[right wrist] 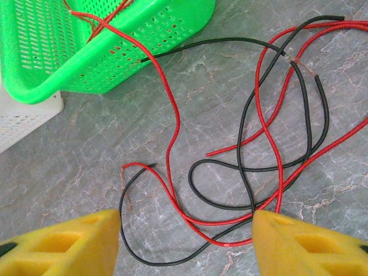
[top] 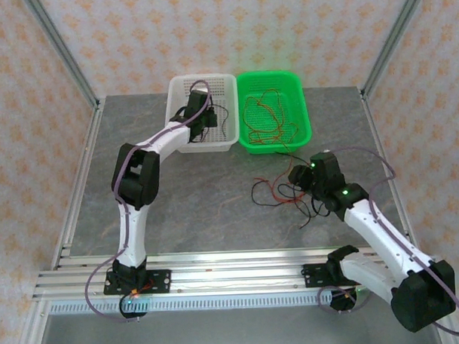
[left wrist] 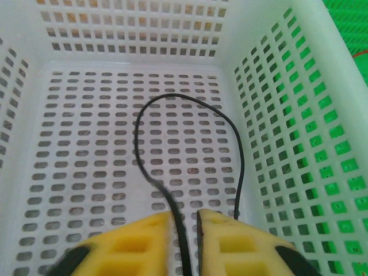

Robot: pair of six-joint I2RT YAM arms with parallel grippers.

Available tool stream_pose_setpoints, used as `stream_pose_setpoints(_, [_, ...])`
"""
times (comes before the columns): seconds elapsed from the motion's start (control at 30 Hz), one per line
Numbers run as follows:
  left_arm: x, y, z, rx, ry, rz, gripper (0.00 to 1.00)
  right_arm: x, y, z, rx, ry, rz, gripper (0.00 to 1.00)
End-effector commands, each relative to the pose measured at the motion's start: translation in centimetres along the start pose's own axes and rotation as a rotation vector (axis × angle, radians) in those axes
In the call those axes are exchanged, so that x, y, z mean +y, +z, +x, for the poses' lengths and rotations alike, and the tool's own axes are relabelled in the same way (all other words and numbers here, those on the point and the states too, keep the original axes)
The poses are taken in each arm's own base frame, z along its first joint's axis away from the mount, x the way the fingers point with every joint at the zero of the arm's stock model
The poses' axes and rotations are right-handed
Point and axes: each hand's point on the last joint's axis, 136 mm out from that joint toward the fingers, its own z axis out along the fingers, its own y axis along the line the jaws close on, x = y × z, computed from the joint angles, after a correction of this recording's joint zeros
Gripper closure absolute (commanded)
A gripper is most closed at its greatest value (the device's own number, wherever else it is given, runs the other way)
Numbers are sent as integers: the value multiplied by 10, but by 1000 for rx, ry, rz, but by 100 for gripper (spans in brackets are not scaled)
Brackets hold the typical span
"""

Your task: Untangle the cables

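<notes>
the left hand (left wrist: 185, 221) reaches down into the white basket (left wrist: 276, 115). its two yellow pads stand only slightly apart, and a black cable (left wrist: 172, 96) runs through the narrow gap, then loops out across the basket floor. the gap looks a little wider than the wire, so the hand seems to be letting go rather than pinching. the black cable lies alone here, probably because this basket is for the black ones once they are freed.

the right hand (right wrist: 187, 241) hovers low over the grey tabletop (right wrist: 69, 172), its pads spread wide and holding nothing. between and just beyond them lies a tangle of red and black cables (right wrist: 265, 131), looped over and under one another. the hand seems placed to choose a strand from this knot.

one red cable (right wrist: 175, 106) trails from the tangle up over the rim of the green basket (right wrist: 115, 52), which sits against the white one. more red cables (top: 269, 114) lie inside the green basket, loosely heaped. most of the sorting looks undone.
</notes>
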Motion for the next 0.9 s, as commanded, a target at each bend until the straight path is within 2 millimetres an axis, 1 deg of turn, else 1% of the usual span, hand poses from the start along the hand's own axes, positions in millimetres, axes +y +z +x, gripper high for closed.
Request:
stream_pose_setpoints(0.0, [7, 6, 0, -11, -22, -32, 60, 10, 2, -10, -26, 12, -26, 40])
stream_pose_setpoints(0.1, [8, -2, -10, -18, -14, -46, 32, 10, 9, -10, -21, 9, -16, 41])
stream_pose_setpoints(0.17, [4, -11, -22, -27, -2, -36, 19, 10, 15, -12, -21, 6, -9, 41])
stream_pose_setpoints(0.23, [-1, -25, -35, -47, 7, -15, 2, 12, 22, -14, -22, 2, -5, 42])
stream_pose_setpoints(0.27, [-4, -34, -43, -66, 8, -6, 1, 12, 26, -15, -21, -3, 2, 42])
stream_pose_setpoints(0.33, [-10, -54, -60, -109, 12, 16, 1, 14, 33, -19, -24, -13, 12, 42])
stream_pose_setpoints(0.4, [-17, -79, -76, -158, 15, 38, 1, 16, 40, -24, -34, -22, 22, 44])
stream_pose_setpoints(0.43, [-19, -91, -82, -181, 16, 49, 1, 16, 47, -23, -24, -28, 34, 45])
stream_pose_setpoints(0.47, [-21, -104, -88, -207, 13, 63, 1, 16, 52, -25, -25, -31, 40, 45])
stream_pose_setpoints(0.5, [-23, -125, -98, -248, 3, 82, 1, 17, 57, -27, -26, -33, 46, 46])
stream_pose_setpoints(0.6, [-23, -168, -111, -337, -30, 133, 1, 16, 73, -31, -29, -43, 75, 48])
stream_pose_setpoints(0.7, [-19, -209, -115, -423, -67, 181, 1, 13, 86, -36, -37, -49, 115, 49])
stream_pose_setpoints(0.8, [-15, -243, -110, -487, -92, 242, 1, 10, 97, -39, -46, -48, 147, 51])
stream_pose_setpoints(0.87, [-14, -262, -104, -514, -108, 293, 1, 10, 104, -40, -46, -47, 152, 55])
